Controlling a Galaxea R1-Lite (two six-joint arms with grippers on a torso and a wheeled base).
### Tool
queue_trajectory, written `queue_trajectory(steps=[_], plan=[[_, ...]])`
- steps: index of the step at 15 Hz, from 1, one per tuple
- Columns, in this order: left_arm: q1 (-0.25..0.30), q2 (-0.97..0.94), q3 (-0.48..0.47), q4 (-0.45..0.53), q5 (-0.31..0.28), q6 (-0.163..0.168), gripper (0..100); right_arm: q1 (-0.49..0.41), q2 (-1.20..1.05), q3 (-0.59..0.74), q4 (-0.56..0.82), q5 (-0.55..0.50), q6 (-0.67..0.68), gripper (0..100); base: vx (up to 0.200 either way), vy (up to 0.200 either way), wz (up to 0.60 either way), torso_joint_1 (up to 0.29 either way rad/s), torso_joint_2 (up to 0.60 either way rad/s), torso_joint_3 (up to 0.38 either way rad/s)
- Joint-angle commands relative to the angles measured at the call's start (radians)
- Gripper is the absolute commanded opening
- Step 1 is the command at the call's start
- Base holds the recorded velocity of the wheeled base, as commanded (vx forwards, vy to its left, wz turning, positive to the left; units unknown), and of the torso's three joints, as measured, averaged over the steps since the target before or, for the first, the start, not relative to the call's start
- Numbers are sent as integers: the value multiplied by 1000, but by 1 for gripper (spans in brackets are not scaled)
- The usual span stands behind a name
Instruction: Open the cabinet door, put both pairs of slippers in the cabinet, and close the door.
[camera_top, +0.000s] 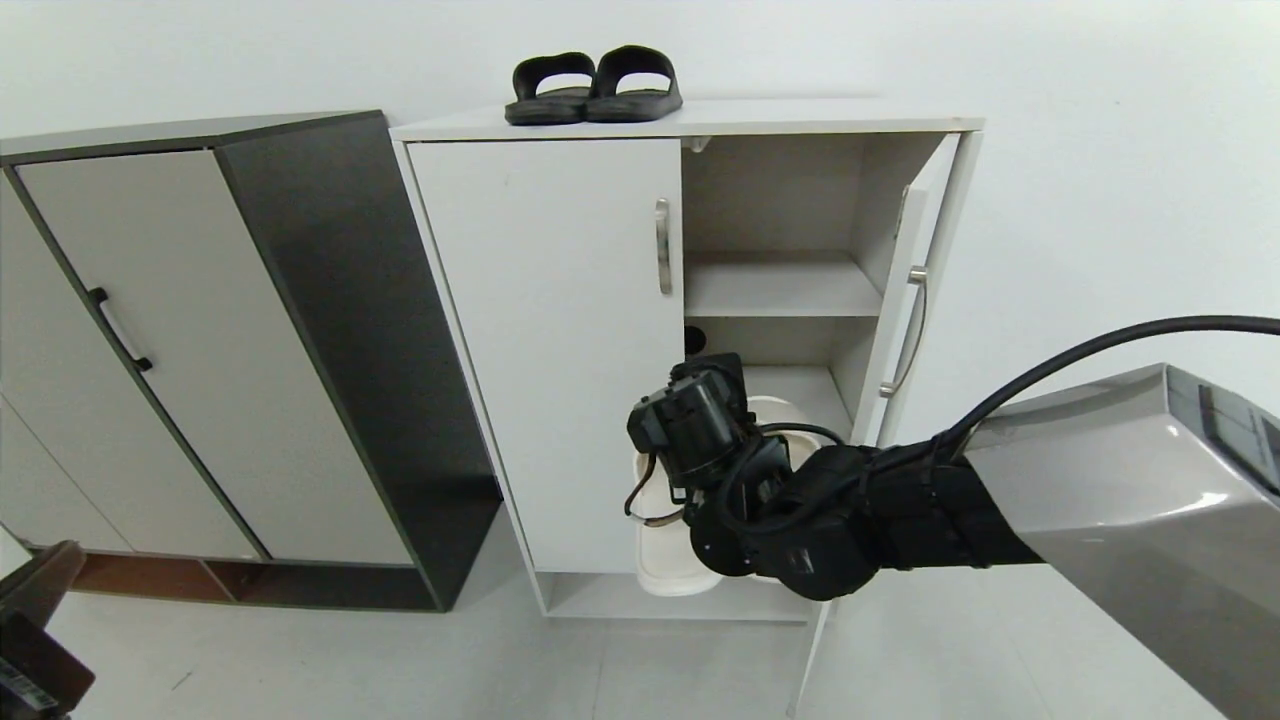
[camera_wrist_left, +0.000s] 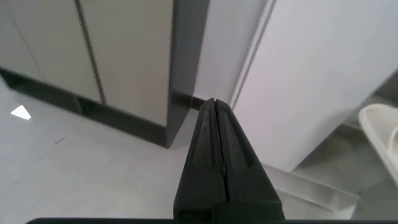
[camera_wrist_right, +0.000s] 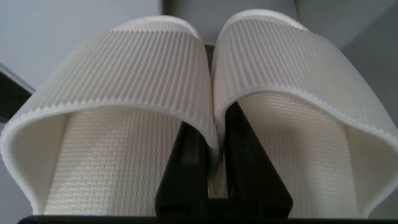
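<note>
White slippers (camera_wrist_right: 124, 81) held by the right gripper (camera_wrist_right: 214, 155), in front of the open cabinet (camera_top: 540, 350).

Both white slippers are held low in front of the open side, partly in front of the closed left door. The right gripper is squeezed tight on the two inner strap edges, pressing the pair together. They look like light, squishy foam, with ribbed straps and bumpy soles, so they should bend a bit and not slip much. The straps look like the best place to hold. Black slippers (camera_top: 594, 88) with smooth, thick straps wait on top of the cabinet. The left gripper (camera_wrist_left: 216, 124) has its fingers pressed together, holding nothing, low by the floor.
</note>
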Motion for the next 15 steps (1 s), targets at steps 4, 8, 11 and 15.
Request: queue_trajectory(steps=[4,8,11,15], plan=[[1,-27,12,1,0,-2,0,-34,-178,256,-6,-2,57,0,0,0,0,0,0,0],[1,-18,13,1,-1,0,0,-54,-283,406,-9,0,103,0,0,0,0,0,0,0],[1,-27,15,1,0,0,0,-89,-326,501,-9,0,120,0,0,0,0,0,0,0],[1,-21,21,1,0,0,0,-121,-387,613,-11,1,138,0,0,0,0,0,0,0]])
